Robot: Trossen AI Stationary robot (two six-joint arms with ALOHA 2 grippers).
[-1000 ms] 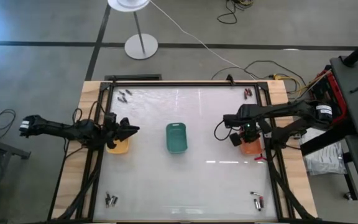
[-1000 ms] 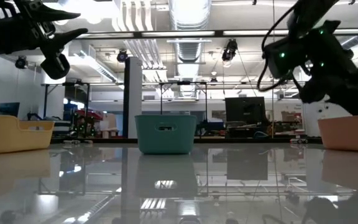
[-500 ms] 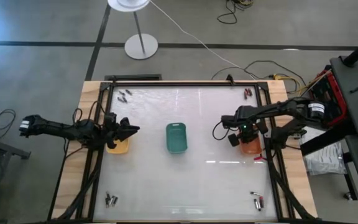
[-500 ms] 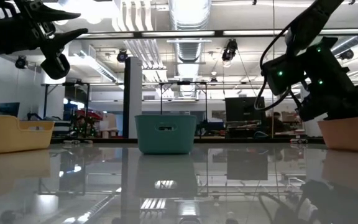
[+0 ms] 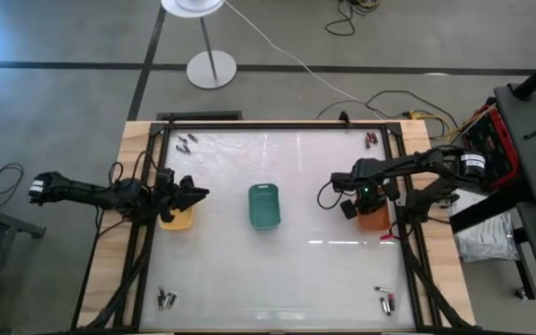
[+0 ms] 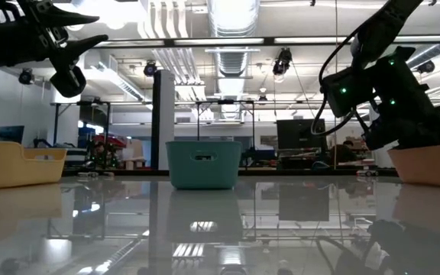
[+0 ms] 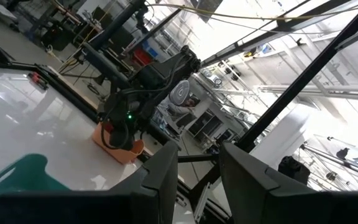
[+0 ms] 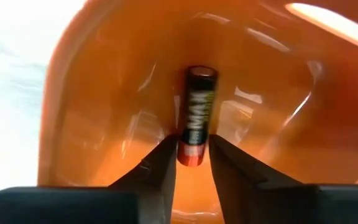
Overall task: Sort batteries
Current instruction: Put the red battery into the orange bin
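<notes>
A dark battery (image 8: pixel 197 112) with a red end shows inside the orange tray (image 8: pixel 98 106), with my right gripper (image 8: pixel 192 142) opening to let it go. In the high view the right gripper (image 5: pixel 361 200) is low over the orange tray (image 5: pixel 377 221) at the table's right. My left gripper (image 5: pixel 196 193) hangs open and empty above the yellow tray (image 5: pixel 179 220) at the left. Loose batteries lie in small groups near the table's corners: far left (image 5: pixel 186 143), far right (image 5: pixel 370 139), near left (image 5: pixel 166 299) and near right (image 5: pixel 385 301). My right gripper has parted its two fingers either side of the battery's red end (image 8: pixel 191 154), reaching down into the orange tray from above. The battery sticks out past the fingertips toward the tray's inside.
The green tray (image 5: pixel 264 207) stands at the table's middle, between the two arms. A black frame (image 5: pixel 268 124) runs around the white tabletop. The broad stretch of table nearer than the trays (image 5: pixel 277 270) is bare. A lamp base (image 5: pixel 211 69) stands on the floor beyond the far edge.
My right gripper has come down into the orange tray with the battery, most of the drop in the first half second, and its arm has folded in a little. The left arm has kept still.
</notes>
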